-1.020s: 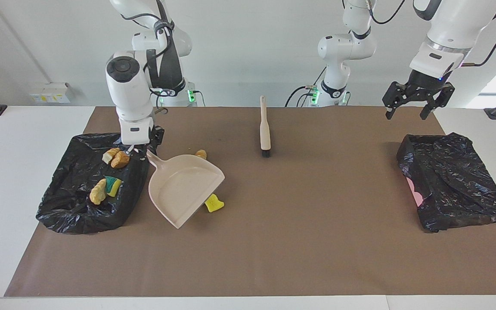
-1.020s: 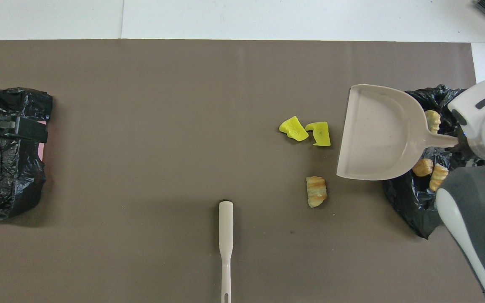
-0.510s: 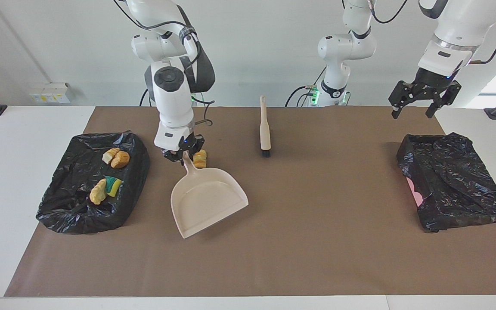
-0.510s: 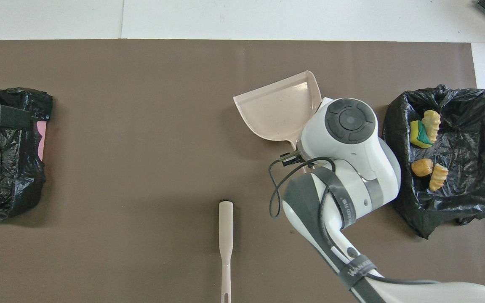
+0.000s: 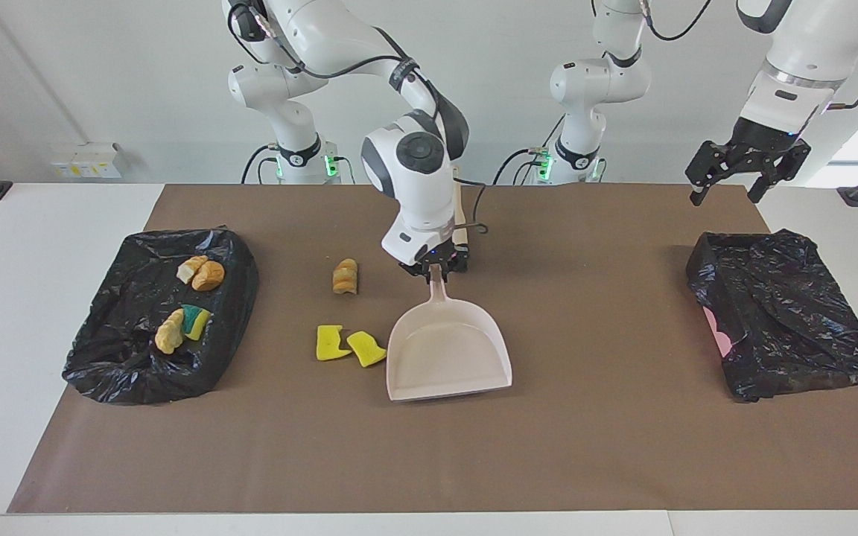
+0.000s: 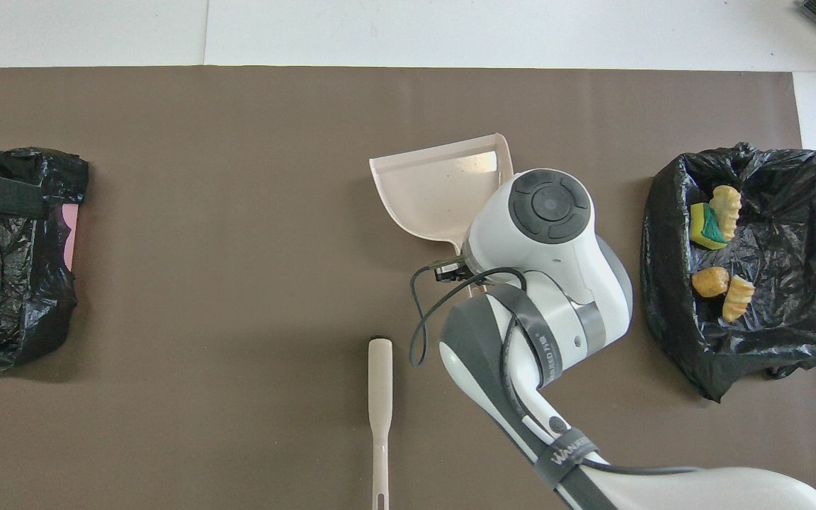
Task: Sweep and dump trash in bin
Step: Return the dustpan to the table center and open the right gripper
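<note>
— Beige plastic dustpan (image 5: 449, 348): where do you see it now?

— You see it at the middle of the bench (image 5: 623, 461), above the brown mat (image 5: 593, 298). The right tool (image 5: 435, 269) is clamped on its handle, and the pan's open edge points away from the robots.

— And the trash?

— Three pieces lie on the mat, beside the pan toward the right arm's end. Two yellow sponge pieces (image 5: 350, 345) touch each other just beside the pan's corner. One tan bread-like lump (image 5: 345, 276) lies nearer to the robots than these two. Four more pieces lie in the black-lined bin (image 5: 101, 357) at the right arm's end: two tan lumps (image 5: 202, 272) together, and one lump (image 5: 170, 332) beside a green-backed sponge (image 5: 194, 320).

— What about the left tool (image 5: 729, 181)?

— You find it up in the air over the second black bag (image 5: 786, 313) at the left arm's end. Its fingers stand apart and hold nothing; this arm waits.

— And the brush?

— The brush (image 6: 380, 418) lies on the mat near the robots; in the facing view the right arm hides most of it.
</note>
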Robot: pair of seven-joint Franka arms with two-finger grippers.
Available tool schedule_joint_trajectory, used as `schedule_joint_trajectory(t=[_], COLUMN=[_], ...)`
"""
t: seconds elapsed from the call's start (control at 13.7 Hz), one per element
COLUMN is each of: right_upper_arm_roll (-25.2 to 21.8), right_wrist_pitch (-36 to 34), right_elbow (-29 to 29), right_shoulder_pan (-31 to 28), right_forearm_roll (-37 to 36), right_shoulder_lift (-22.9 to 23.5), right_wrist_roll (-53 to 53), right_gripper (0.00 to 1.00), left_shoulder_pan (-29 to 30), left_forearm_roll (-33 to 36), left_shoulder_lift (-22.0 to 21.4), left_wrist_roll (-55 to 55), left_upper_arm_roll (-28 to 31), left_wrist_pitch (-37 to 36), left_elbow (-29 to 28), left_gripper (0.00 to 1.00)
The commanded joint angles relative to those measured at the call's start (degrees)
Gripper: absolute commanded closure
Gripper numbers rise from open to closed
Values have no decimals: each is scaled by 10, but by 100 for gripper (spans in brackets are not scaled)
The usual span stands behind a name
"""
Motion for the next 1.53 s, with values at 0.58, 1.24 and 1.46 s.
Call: schedule_joint_trajectory(t=[0.58, 1.24, 1.46], right_upper_arm_roll=[-2, -2, 0], right_wrist_pitch=[11, 12, 17], right_elbow=[-58, -282, -310], right_shoulder_pan=[34, 115, 137], right_forearm_roll=[-4, 4, 31], right_shoulder_lift=[-57, -241, -259], right_wrist_roll=[55, 121, 133], right_gripper=[0, 0, 0], left_shoulder_pan=[4, -44, -125], left_forearm_roll=[9, -29, -29], left_shoulder_lift=[-29, 30, 77], left_wrist_roll=[0, -20, -147], left_upper_arm_roll=[-3, -13, -13], left_wrist_pitch=[6, 109, 165], left_elbow=[-37, -33, -36], left_gripper=[0, 0, 0])
